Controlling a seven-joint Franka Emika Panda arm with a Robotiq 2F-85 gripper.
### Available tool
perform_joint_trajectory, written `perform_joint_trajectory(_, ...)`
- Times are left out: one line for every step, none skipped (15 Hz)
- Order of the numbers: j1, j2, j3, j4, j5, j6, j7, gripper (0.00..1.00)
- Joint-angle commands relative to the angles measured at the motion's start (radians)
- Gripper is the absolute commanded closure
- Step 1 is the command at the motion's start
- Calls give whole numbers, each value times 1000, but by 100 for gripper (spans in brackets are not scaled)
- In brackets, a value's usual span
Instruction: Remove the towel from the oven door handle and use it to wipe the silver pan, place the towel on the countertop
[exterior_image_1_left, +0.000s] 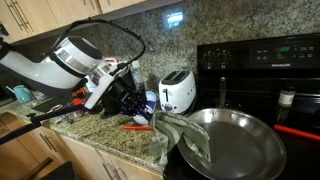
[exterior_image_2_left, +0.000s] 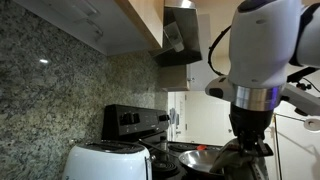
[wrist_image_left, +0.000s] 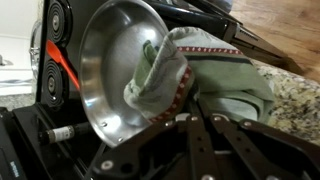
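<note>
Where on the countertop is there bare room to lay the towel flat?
Bare granite lies along the front edge of the countertop, between the thin red object and the cabinet edge. It is crowded near the white toaster, where the gripper hangs, and among the small clutter beyond it.

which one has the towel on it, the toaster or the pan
The silver pan: the towel lies draped over its rim, partly on the countertop. The white toaster stands apart, with nothing on it.
</note>
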Motion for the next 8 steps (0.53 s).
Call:
perform_joint_trajectory(36,8,50,-13,5,-26,-18,99)
perform_joint_trajectory(42,14,60,-16,8,-2,-51,99)
perform_joint_trajectory(51,25,72,-11,34,7,-104,99)
perform_joint_trajectory(58,34,82,-8,57,18,-161,99)
perform_joint_trajectory(63,38,91,-10,66,41,-205,99)
perform_joint_trajectory(69,46,100,-9,92,57,-260,99)
perform_joint_trajectory(76,54,109,-5,103,71,-304,99)
perform_joint_trajectory(83,57,118,-3,124,87,-351,99)
